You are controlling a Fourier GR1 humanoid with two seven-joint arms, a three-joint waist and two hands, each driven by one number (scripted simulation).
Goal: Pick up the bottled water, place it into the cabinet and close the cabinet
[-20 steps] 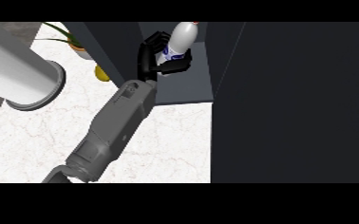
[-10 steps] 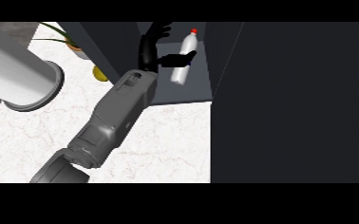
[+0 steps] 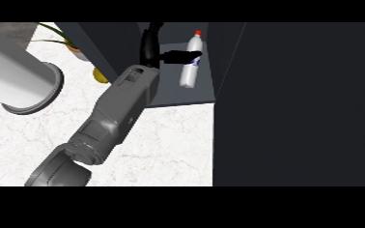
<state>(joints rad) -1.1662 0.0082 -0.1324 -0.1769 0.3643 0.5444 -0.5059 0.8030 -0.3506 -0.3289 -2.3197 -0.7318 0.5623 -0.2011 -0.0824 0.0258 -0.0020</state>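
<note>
Arm, one in my view: grey forearm entering from the lower left edge, running diagonally up and to the right, wrist end uppermost. I cannot tell from this view which arm it is.

Robot hand [image 3: 151,46]: black, at the top of the forearm. Fingers straight, extended upward in a narrow column. Thumb [image 3: 182,55] splayed out sideways to the right, well apart from the fingers. I see nothing enclosed between thumb and fingers; hand reads as spread, not curled.

Second arm and hand: not visible to me.
</note>
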